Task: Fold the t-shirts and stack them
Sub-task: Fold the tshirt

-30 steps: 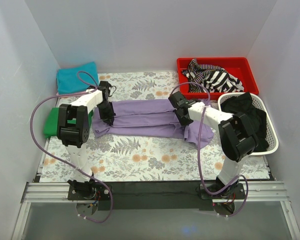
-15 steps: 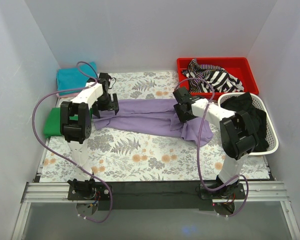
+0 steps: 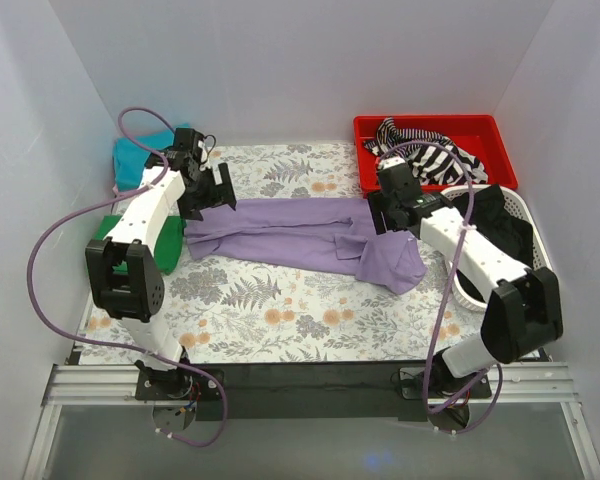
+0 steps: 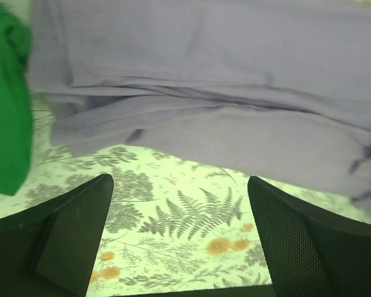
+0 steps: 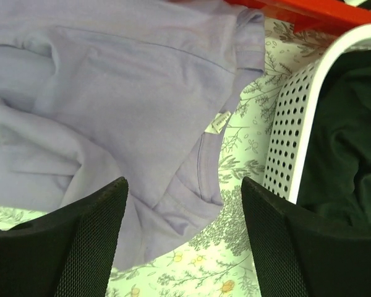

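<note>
Lavender t-shirt [image 3: 290, 232] lies stretched across mid-frame, its collar end bunched at right. Left gripper [image 4: 179, 185] hovers over its left end, fingers spread wide and empty. Right gripper [image 5: 182, 185] is spread and empty too, above the collar. Green t-shirt [image 3: 105, 245] at left edge, seemingly folded.

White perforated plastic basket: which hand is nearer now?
Right. The right hand hangs open over the collar end of the lavender cloth t-shirt, beside the white perforated plastic basket; the left hand is at the shirt's opposite end.

Left hand [image 4: 180, 185], right hand [image 5: 184, 184], both splayed
</note>
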